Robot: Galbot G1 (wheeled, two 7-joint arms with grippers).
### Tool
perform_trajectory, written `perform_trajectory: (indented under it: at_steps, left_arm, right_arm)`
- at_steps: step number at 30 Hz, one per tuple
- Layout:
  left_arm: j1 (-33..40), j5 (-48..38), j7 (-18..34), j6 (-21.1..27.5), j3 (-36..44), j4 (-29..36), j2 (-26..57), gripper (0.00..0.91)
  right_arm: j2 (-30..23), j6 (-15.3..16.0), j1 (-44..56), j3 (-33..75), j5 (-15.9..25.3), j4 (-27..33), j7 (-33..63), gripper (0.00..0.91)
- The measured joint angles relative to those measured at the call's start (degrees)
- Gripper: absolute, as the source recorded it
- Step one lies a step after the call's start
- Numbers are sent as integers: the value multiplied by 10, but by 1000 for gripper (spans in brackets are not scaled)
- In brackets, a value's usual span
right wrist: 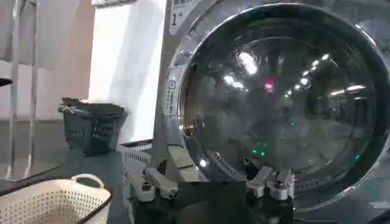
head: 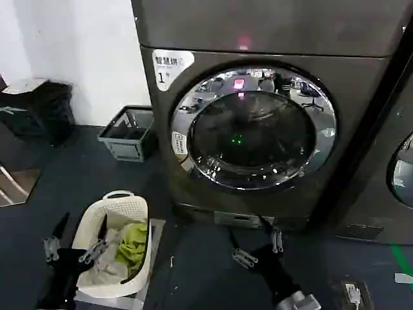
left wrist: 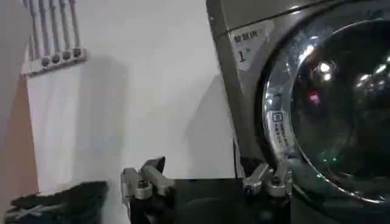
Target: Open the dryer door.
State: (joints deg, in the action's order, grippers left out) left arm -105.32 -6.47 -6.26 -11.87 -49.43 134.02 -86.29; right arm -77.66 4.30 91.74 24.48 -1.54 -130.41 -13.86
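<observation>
1. Nearest the robot, at about 7 o'clock in the head view, the left gripper (head: 72,248) hangs low over a cream laundry basket (head: 122,210) holding green and pale cloth. Its fingers are spread apart and hold nothing; this arm looks idle.

2. At about 5 o'clock, the right gripper (head: 258,248) sits low above the dark floor (head: 193,271), just short of the dryer's base panel. Its fingers are likewise parted and empty, and in the right wrist view (right wrist: 210,184) they point toward the lower rim of the door.

3. Beyond it stands the dryer (head: 361,116), filling the head view from 12 to 3 o'clock, marked by a white "1" label (head: 169,66) and a small pink light (head: 243,44).

4. The dryer door (head: 193,97) is shut, flush in the front, its chrome ring around dark glass.

5. Handling, as a judgement: the door looks rigid and fairly heavy, and latched. The polished ring is probably slippery, and the glass should not be struck. The small sticker at the ring's 9 o'clock edge may mark the opening side; no handle recess can be made out, so a hooked pull at that edge seems best.

6. Farther back, at 10 o'clock, a grey crate (head: 129,134) sits by the white wall.
</observation>
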Motion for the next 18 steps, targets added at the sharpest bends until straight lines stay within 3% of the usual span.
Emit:
perform_trajectory:
  at_steps: [12, 18]
  left_arm:
    - [-3, -7, 4, 12, 18, 8, 1, 907]
    - [-3, -8, 1, 21, 17, 9, 2, 907]
  right_arm:
    - [112, 28, -160, 11, -128, 84, -53, 907]
    - [155, 31, -254, -42, -164, 138, -64, 907]
